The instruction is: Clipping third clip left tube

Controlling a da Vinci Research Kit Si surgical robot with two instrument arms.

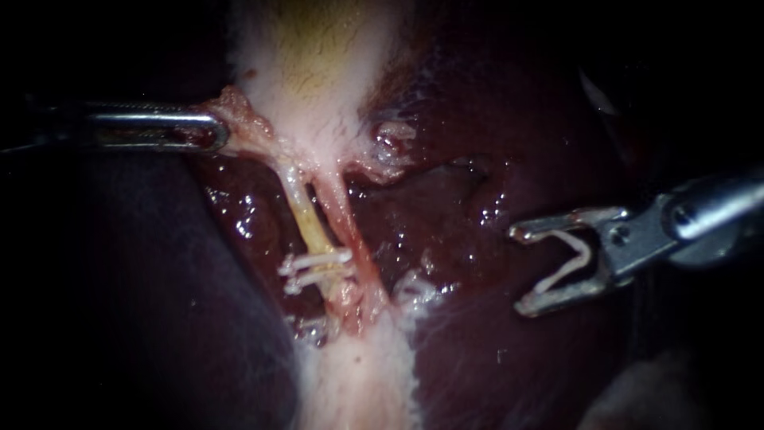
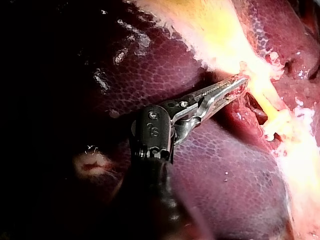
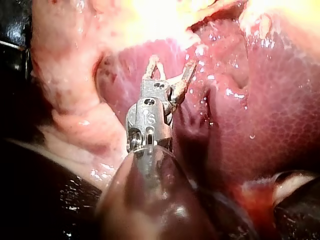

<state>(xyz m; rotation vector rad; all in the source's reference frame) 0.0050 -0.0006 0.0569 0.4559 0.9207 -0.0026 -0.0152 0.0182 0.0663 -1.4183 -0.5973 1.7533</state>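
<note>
Dark liver [image 1: 509, 143] backdrop. Left tool [image 1: 221, 131] pinching gallbladder tissue [image 1: 245, 121]; right tool [image 1: 521, 269] holding clip [image 1: 585, 253], clear of left tube [image 1: 306, 219].

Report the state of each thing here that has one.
left instrument: pincer shut on tissue beside the gallbladder.
right instrument: pincer spread wide, holding the loaded clip, clear of both tubes.
loaded clip: open, not yet applied.
left tube: uncut, stretched, with two clips closed across it.
right tube: uncut.
</note>
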